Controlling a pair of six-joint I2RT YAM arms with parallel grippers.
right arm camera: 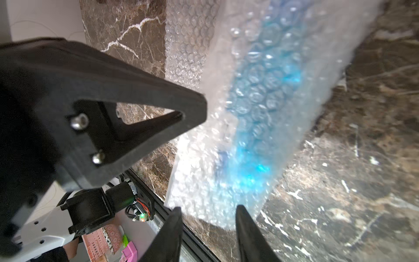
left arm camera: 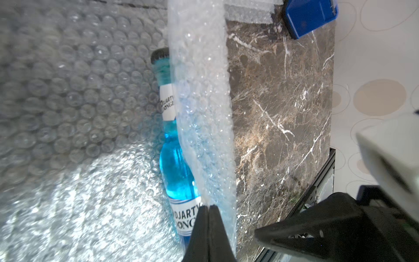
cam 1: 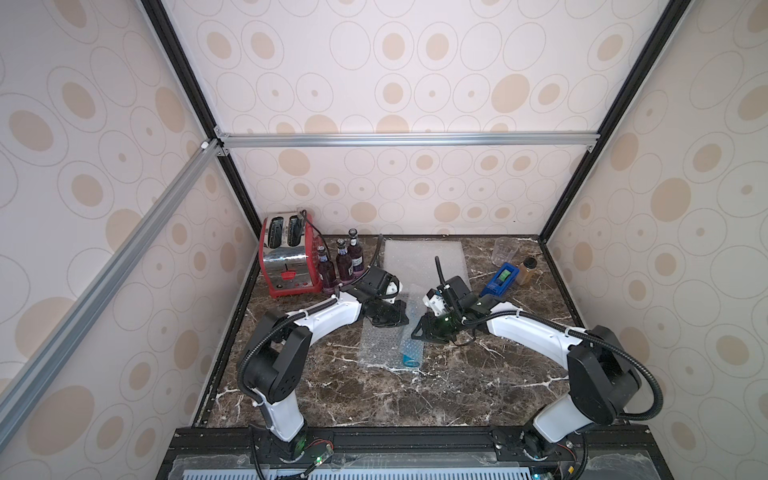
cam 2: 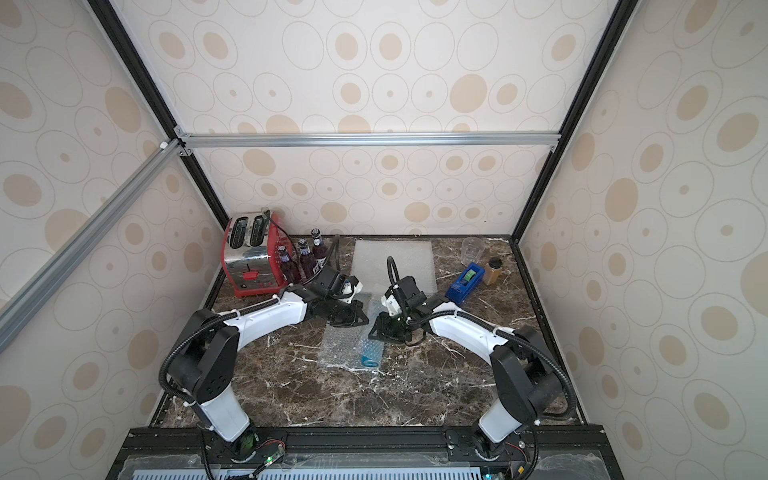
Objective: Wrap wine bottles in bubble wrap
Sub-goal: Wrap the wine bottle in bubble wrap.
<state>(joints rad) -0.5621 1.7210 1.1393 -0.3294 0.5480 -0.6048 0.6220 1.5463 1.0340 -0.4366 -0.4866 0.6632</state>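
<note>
Bubble wrap edge is pinched tight in my left gripper. My right gripper is half open and holds nothing. The blue bottle lies on the wrap, just below centre in both top views. Plan: draw the edge taut over the bottle and roll evenly.

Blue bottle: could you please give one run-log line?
left gripper: shut on bubble wrap | right gripper: open | blue bottle: partly covered

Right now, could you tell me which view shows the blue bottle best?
The left wrist view: the blue bottle shows cap and labels, half under bubble wrap. Both top views show only its lower end; the right wrist view, a blue blur through wrap.
</note>
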